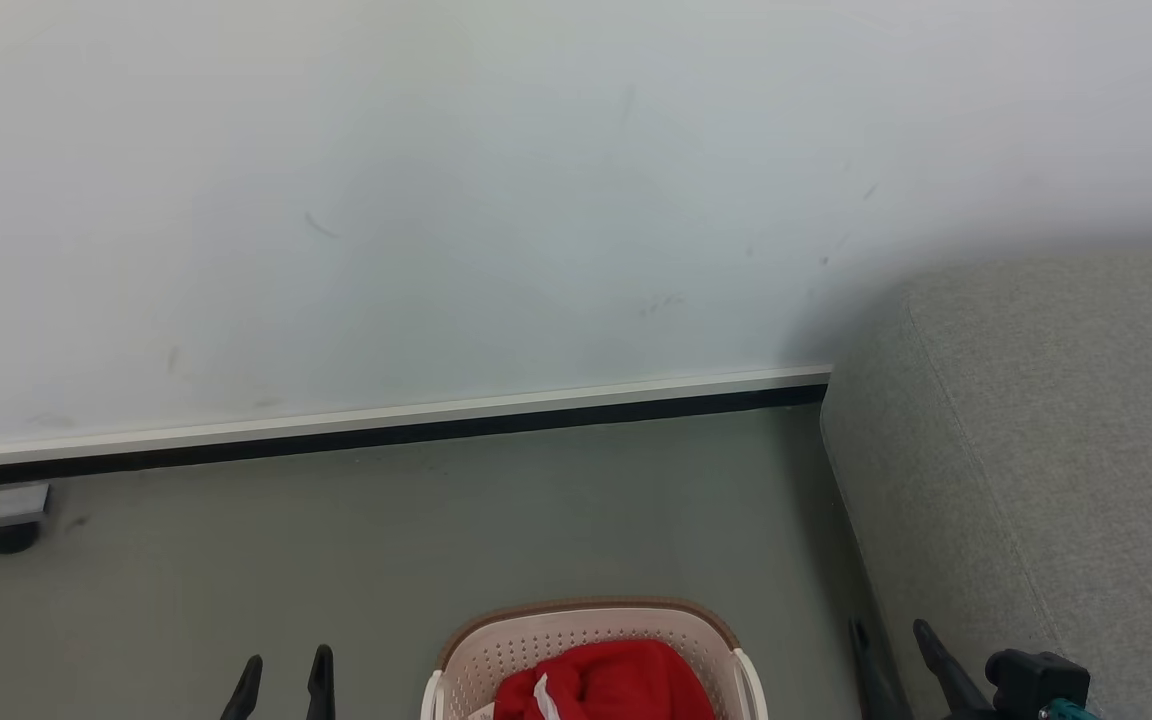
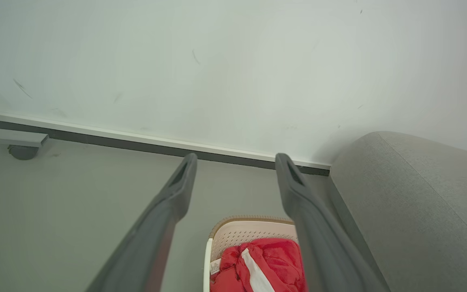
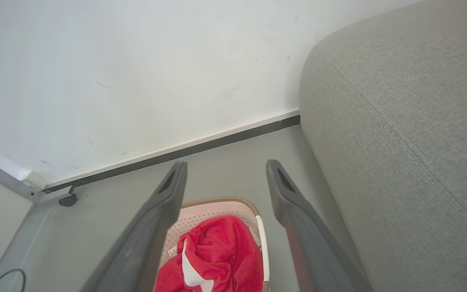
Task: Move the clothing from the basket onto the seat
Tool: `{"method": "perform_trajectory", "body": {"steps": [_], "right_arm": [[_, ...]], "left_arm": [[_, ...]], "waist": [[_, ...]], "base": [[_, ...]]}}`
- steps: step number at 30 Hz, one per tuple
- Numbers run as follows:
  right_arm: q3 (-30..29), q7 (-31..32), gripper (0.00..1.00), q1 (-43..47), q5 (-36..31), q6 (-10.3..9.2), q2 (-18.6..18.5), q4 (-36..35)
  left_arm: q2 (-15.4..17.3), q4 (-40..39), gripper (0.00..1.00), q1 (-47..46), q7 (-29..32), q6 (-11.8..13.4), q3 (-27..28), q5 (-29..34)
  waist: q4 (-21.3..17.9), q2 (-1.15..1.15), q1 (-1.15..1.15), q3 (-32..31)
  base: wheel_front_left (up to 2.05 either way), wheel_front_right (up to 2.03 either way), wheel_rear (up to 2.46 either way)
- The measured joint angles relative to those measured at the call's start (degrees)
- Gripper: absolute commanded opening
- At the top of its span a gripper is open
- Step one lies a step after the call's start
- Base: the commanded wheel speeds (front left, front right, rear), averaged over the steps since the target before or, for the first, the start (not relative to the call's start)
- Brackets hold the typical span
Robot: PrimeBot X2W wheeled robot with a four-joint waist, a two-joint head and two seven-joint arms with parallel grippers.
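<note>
The basket (image 1: pixel 536 655) sits on the grey floor (image 1: pixel 436 540) at the bottom middle of the head view. It is cream white with little holes and a brown band round the top. The red clothing (image 1: pixel 626 680) lies bunched up inside it. In the left wrist view a white stripe (image 2: pixel 253 271) and a small white label (image 2: pixel 215 265) show on it.

The seat (image 1: pixel 1036 450) is the big grey cushion on the right side of the picture. It is near the basket, with a strip of floor between them.

The left gripper (image 1: pixel 286 682) pokes up at the bottom left, beside the basket. Its two dark fingers are spread apart with nothing between them. The right gripper (image 1: pixel 891 650) pokes up at the bottom right, between the basket and the seat. Its fingers are spread too. Neither gripper touches the basket or the clothing.

A white wall (image 1: pixel 436 200) fills the top of the picture, with a white and black strip (image 1: pixel 386 425) along its foot. A small dark wheel (image 1: pixel 6 538) sits on the floor at the far left. A thin dark cable (image 3: pixel 6 278) curls at the lower left of the right wrist view.
</note>
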Motion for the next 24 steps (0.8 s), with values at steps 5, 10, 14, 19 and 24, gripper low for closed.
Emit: {"method": "perform_trajectory", "body": {"steps": [5,10,14,19,24], "right_arm": [[0.2,-0.3,1.00,0.0,-2.2,0.00,0.3,0.4],[0.4,-0.4,1.00,0.0,-4.7,0.00,0.6,0.4],[0.4,-0.5,1.00,0.0,-6.3,0.00,0.9,0.6],[0.7,-0.8,1.00,0.0,-8.4,0.00,1.2,0.9],[0.9,-0.8,1.00,0.0,-10.5,0.00,1.4,1.2]], "left_arm": [[0.0,0.0,1.00,0.1,-0.5,0.2,0.6,2.2],[0.0,0.2,1.00,0.3,-0.9,0.1,0.5,3.6],[0.0,0.4,1.00,0.3,-1.2,0.0,0.5,5.3],[0.0,0.5,1.00,0.3,-1.6,0.2,0.7,6.9],[0.0,0.8,1.00,0.4,-2.0,0.3,0.9,8.5]], "waist": [[0.3,0.00,0.00,-0.1],[0.6,0.00,0.00,-0.1],[0.7,0.00,0.00,0.0],[0.7,0.00,0.00,0.0],[0.6,0.00,0.00,0.0]], "base": [[0.00,0.00,0.00],[0.00,0.00,0.00],[0.00,0.00,0.00],[0.00,0.00,0.00],[0.00,0.00,0.00]]}}
